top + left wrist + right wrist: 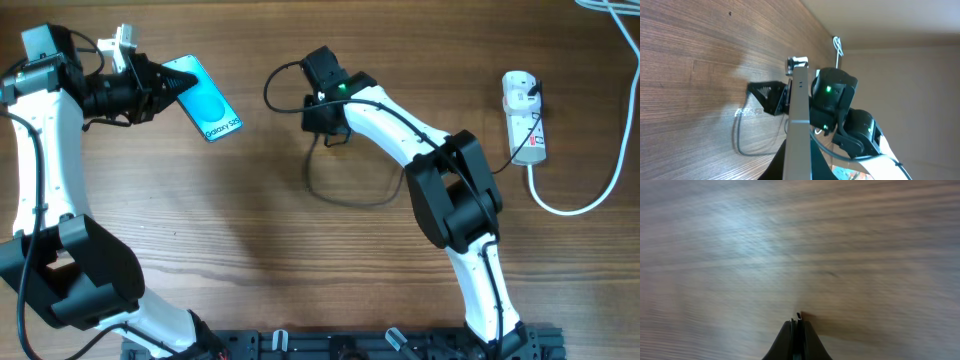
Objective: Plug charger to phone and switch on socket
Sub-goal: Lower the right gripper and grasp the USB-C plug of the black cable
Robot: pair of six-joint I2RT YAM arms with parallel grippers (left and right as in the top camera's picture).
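Plugging-in stage: the left fingers (158, 85) grasp the phone (208, 102) by one end and hold it raised, screen lit, over the far-left part of the worktop (250, 250), with its free end turned toward the middle. Nearby, around the middle of the far edge, the right fingers (788, 341) are clenched tight on the charger (266, 92), whose thin black cable loops away across the wood. The right wrist view shows a small sliver, probably the plug tip (799, 315), poking out just past the fingertips. Phone and plug are near each other but clearly apart, with bare wood between them. The left wrist view looks along the phone's thin edge toward the right arm's fingers, which are low over the worktop. The socket (524, 115) lies untouched close to the far-right corner, its white lead (570, 208) curving toward the right edge; whether its switch is on cannot be told from here. The next move appears to call for opening the right fingers and gripping the cable afresh, before lining the tip up squarely with the phone's port, which none of these views shows, then pressing straight in while the left arm braces the handset. A slight tilt would likely send the tip skidding off the casing. Switching on the socket would come only after that.
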